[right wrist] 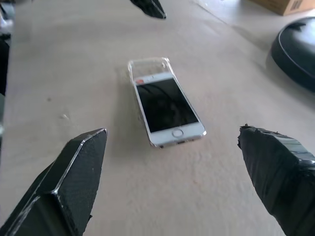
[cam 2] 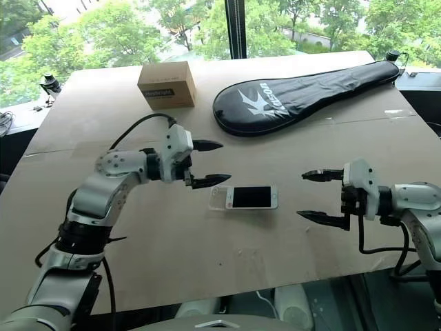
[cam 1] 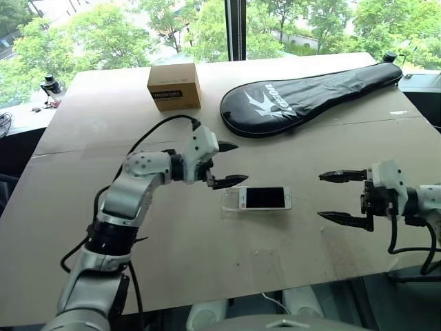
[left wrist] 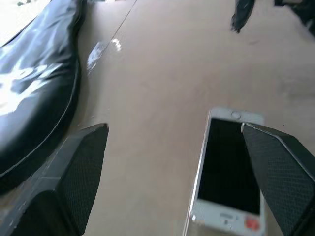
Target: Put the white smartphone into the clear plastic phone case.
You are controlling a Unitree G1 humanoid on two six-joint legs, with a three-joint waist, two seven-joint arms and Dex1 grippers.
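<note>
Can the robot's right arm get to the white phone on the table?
Probably yes. The right gripper is open and faces the white smartphone, with bare table between them.

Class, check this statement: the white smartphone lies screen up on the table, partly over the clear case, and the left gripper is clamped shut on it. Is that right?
Not quite. The left gripper is open and holds nothing; its fingers stand apart above the table beside the white smartphone, as the left eye view shows. The rest holds: the phone lies screen up, partly over the clear case.

Test room, cardboard-topped table (cam 1: 207, 269), big window (cam 1: 234, 27)
</note>
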